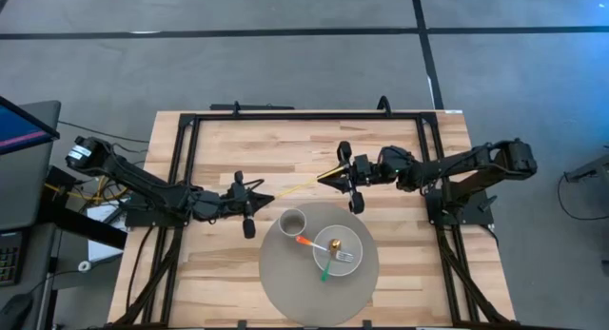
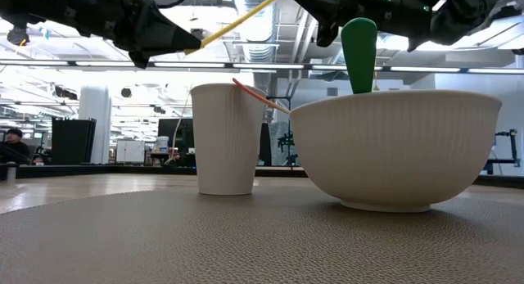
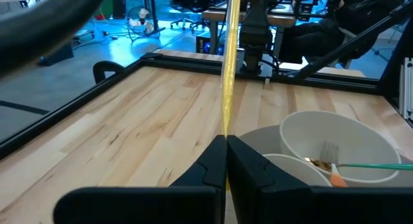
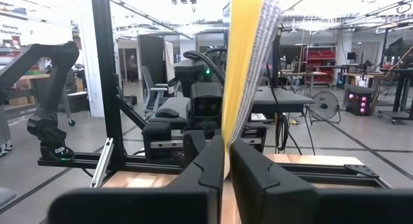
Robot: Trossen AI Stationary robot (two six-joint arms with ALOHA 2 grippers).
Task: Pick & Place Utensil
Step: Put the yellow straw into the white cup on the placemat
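You are looking at a thin yellow utensil (image 1: 297, 186) hanging in the air above the wooden table (image 1: 285, 145), stretched between the two arms; its serrated edge in the right wrist view suggests a plastic knife. In the high view it is running from the left gripper (image 1: 261, 199) up and across to the right gripper (image 1: 328, 177), clear of the tabletop. Both grippers are clamping it at once: in the left wrist view the two dark fingers (image 3: 210, 166) are pressing together on the yellow strip, and in the right wrist view the fingers (image 4: 248, 166) are closing narrowly on its other end.

Just below that span you are seeing a round grey placemat (image 1: 285, 282) near the front edge of the table. On it a white ribbed cup (image 1: 291, 220) is standing upright, close beside a white ribbed bowl (image 1: 354, 259). Inside the bowl an orange-handled fork is lying with its tines up, along with a green-handled spoon with a small brown head. In the low view the green handle is sticking up above the bowl's rim.

The black frame (image 1: 190, 121) is bordering the table.
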